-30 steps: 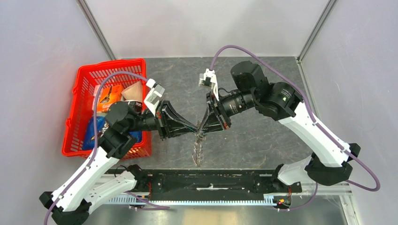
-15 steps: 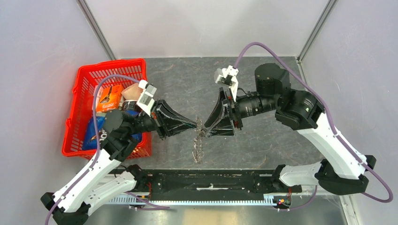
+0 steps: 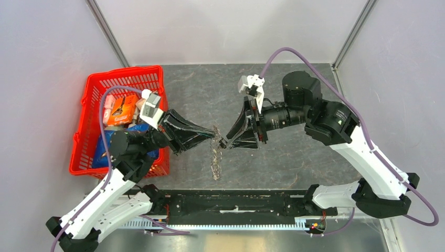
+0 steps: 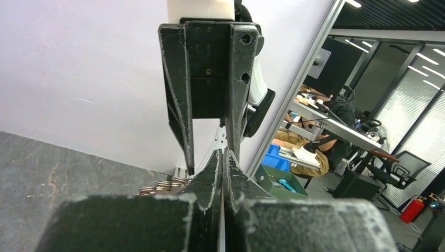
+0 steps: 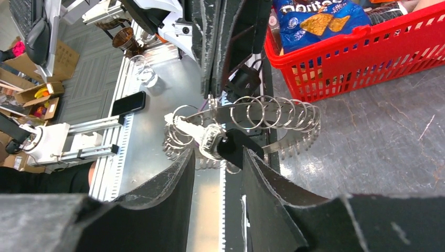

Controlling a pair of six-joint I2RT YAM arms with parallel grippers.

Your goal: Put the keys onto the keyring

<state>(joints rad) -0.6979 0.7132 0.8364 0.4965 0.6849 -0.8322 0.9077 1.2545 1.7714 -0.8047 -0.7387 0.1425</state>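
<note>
Two hands are meeting in the air over the middle of the desk (image 3: 294,157), and the risk is sitting in the small space between them. Starting from the left, beside the red basket (image 3: 126,72), the left hand (image 3: 212,130) is carrying the keyring (image 3: 215,155). It is hanging from the tip of this hand as a metal hoop with many small rings along it, clear of the desk. Because the hoop is hanging freely, any push may be turning it, and then the ring would be moving away from the black key (image 5: 234,147). This key is lying at the fingertips of the right hand (image 3: 225,143), just beside the rings. Whether it is already threaded, I cannot tell. If it is not, and this hand is opening more, the key could be dropping to the desk. A push forward could also be pulling the ring out of the thin grip on the left.

The left hand is closed fully, its fingers pressing together on the keyring. The right hand is standing about half open, with a clear gap between its fingers. The black head is touching one finger only, so I am judging it is not clamped.
</note>
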